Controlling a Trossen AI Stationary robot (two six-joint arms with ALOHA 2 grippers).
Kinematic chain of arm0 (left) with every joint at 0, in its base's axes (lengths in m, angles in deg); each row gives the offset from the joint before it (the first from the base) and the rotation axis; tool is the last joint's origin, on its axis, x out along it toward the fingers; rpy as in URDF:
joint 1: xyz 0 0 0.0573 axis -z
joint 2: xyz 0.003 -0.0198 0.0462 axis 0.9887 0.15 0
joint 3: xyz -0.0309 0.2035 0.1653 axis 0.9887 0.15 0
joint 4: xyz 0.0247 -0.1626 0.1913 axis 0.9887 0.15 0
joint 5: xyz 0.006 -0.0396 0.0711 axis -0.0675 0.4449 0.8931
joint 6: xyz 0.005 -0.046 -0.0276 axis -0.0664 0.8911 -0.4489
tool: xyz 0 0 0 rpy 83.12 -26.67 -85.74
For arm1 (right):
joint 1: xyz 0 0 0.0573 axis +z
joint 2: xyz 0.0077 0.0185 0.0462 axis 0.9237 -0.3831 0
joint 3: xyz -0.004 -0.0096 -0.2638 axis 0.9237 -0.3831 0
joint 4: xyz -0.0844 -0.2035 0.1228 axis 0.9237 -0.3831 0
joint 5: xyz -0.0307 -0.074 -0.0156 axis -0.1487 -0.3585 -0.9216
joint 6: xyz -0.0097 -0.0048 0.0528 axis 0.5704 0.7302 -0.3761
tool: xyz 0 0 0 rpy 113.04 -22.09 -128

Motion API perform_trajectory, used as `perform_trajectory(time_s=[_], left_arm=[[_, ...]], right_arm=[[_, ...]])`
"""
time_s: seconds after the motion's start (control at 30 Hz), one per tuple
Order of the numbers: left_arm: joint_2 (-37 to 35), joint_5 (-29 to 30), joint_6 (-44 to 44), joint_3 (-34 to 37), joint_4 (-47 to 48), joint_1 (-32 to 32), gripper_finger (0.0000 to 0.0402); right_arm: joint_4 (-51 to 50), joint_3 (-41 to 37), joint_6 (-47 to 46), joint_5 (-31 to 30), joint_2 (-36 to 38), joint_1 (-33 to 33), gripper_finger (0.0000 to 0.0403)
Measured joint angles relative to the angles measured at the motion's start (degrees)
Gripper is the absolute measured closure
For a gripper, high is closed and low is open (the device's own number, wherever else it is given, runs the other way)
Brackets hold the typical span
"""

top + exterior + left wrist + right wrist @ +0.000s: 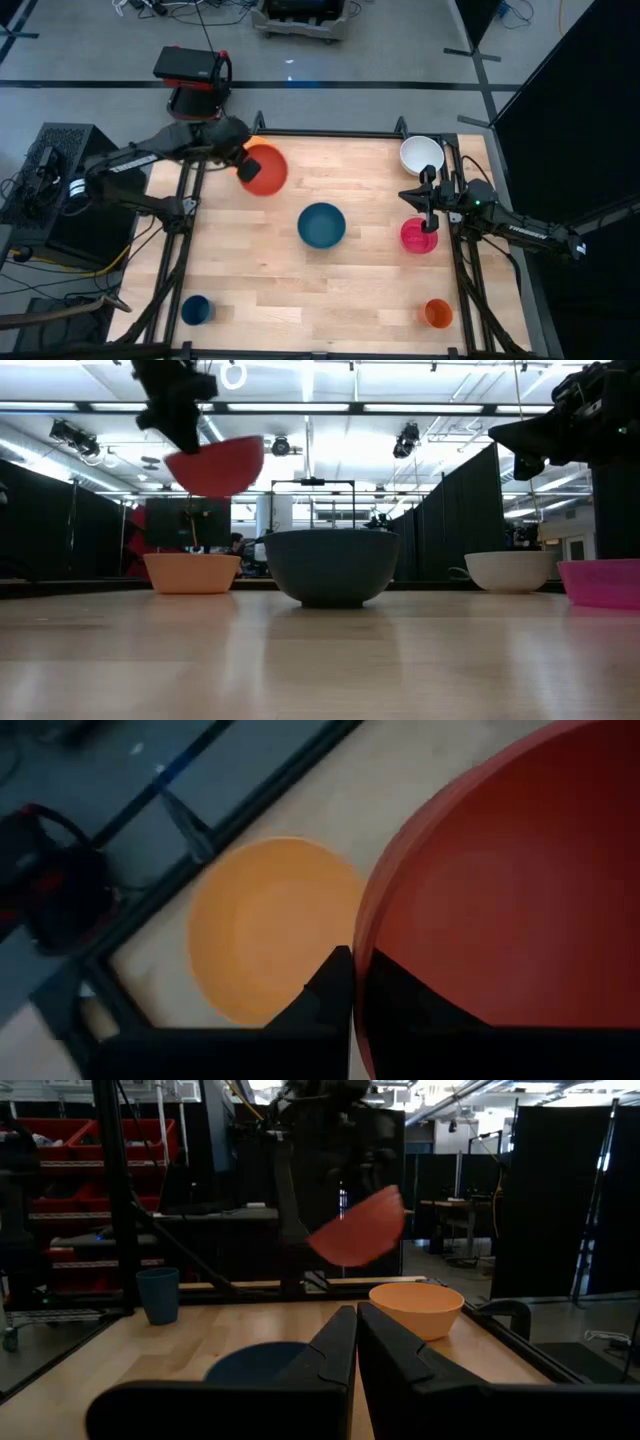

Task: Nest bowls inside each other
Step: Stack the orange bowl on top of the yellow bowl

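Observation:
My left gripper is shut on the red-orange bowl, which hangs in the air near the table's far left. Under it the yellow-orange bowl rests on its base on the table, partly covered in the high view. On the table stand the dark teal bowl at the middle, the white bowl at the far right and the pink bowl nearer on the right. My right gripper is shut and empty, raised between the white and pink bowls. My left gripper pinches the red-orange bowl's rim, one finger outside the wall and the other inside the hollow. The fingers slant down from the table's left. The bowl is lifted clear above the yellow-orange bowl and tilted, its opening upward.
A small blue cup stands near the front left corner and a small orange cup near the front right. A black metal frame runs along the table's far edge and sides. Bare wood lies around the teal bowl.

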Motion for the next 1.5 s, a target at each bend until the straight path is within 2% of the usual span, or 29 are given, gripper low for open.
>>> perform_trajectory(time_s=[0.07,0.3,0.5,1.07,1.37,1.5], left_arm=[[1.0,1.9,-1.3,-3.0,0.4,-1.8,0.0401],[10.9,-2.6,-4.5,-4.1,0.6,-16.3,0.0402],[13.8,-7.2,-4.6,-4.1,-2.1,-24.9,0.0402],[21.0,-10.3,-1.6,-4.1,-2.0,-28.6,0.0402],[26.4,-10.2,-1.4,-4.1,-1.6,-28.6,0.0401],[26.5,-10.3,-2.0,-4.2,-0.8,-28.4,0.0387]], right_arm=[[0.0,0.0,0.0,0.0,0.0,0.0,0.0403],[0.0,0.0,-3.0,-0.1,0.0,0.0,0.0403],[0.1,0.0,-4.3,-0.1,0.0,0.0,0.0403],[0.0,0.0,-4.4,0.0,0.0,0.0,0.0403],[0.0,0.0,-4.4,0.3,0.0,0.0,0.0403],[-0.2,0.0,-4.4,0.2,0.0,0.0,0.0403]])
